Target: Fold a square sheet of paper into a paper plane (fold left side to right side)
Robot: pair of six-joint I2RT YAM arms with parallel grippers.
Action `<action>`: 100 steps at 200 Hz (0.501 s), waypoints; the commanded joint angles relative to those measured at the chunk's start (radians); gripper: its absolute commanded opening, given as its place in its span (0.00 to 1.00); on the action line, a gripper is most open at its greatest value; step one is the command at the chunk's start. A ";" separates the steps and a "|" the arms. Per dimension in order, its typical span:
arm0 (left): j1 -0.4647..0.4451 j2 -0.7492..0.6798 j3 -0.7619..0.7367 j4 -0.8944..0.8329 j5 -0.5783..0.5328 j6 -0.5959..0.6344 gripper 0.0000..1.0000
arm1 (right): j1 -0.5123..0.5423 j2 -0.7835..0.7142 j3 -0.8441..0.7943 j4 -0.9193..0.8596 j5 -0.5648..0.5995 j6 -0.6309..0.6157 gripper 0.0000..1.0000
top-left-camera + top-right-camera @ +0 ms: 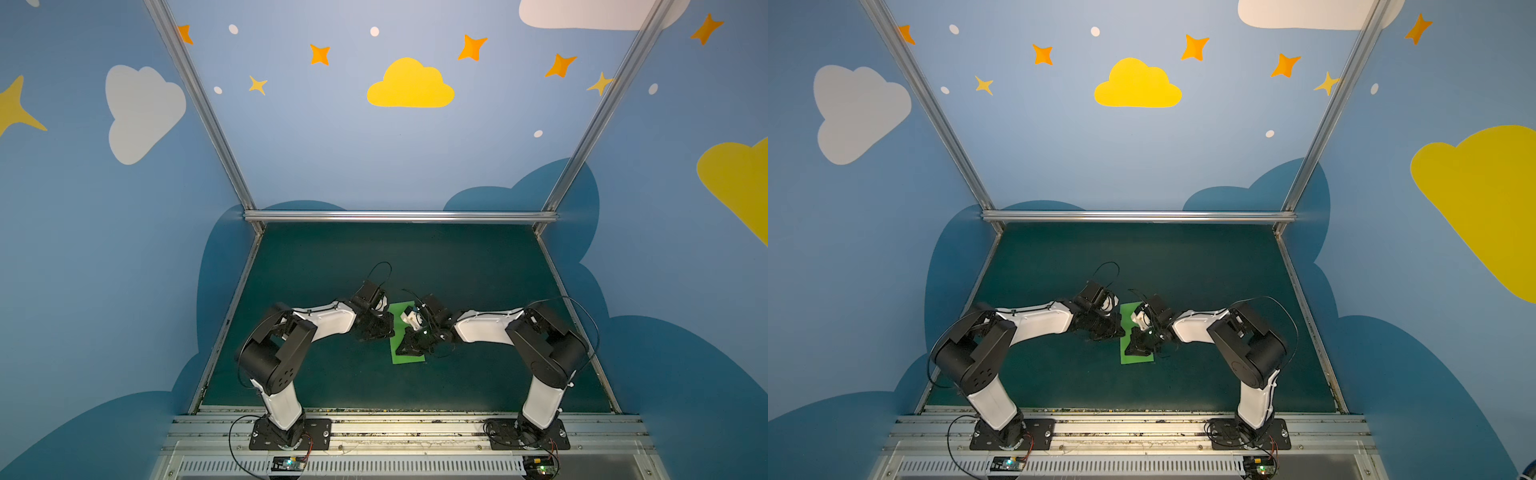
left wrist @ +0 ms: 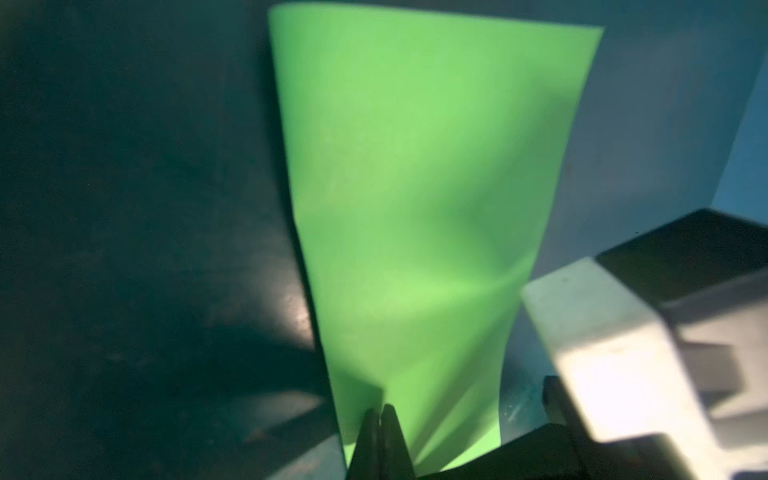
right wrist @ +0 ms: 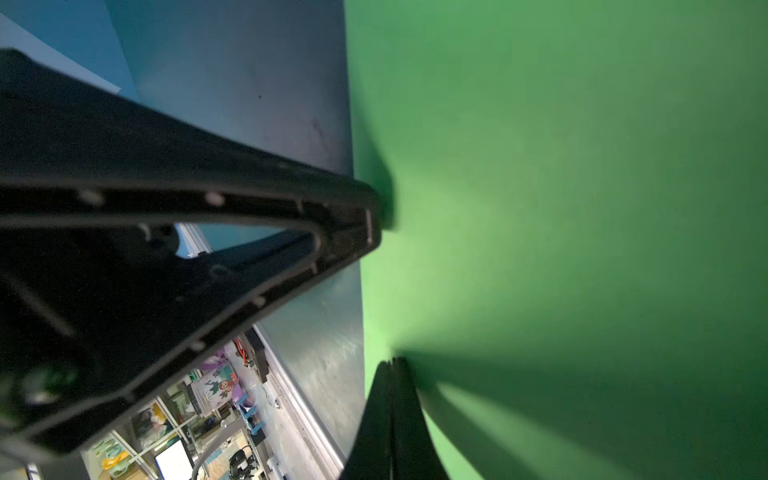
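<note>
Tapered black left gripper (image 2: 380,415) touches smooth, rippled green paper (image 2: 415,166).

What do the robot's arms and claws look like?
Both the left arm and right arm have smooth white shells with chunky black joints and thin black cables looping off them. The left claw and right claw are black, tapering to thin tips.

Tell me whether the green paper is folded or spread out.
Folded, it seems: the green paper lies as a narrow rectangle, not a square, in both top views.
</note>
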 commanded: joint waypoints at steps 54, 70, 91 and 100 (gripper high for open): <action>0.046 0.065 -0.014 0.020 -0.030 0.023 0.04 | 0.000 0.021 -0.064 -0.091 0.066 -0.001 0.00; 0.059 0.076 -0.006 0.020 -0.039 0.023 0.04 | 0.000 0.024 -0.065 -0.090 0.064 -0.002 0.00; 0.075 0.092 0.012 0.015 -0.049 0.025 0.04 | -0.001 0.026 -0.068 -0.092 0.062 -0.003 0.00; 0.084 0.098 0.020 0.018 -0.052 0.026 0.04 | -0.001 0.028 -0.068 -0.092 0.062 -0.005 0.00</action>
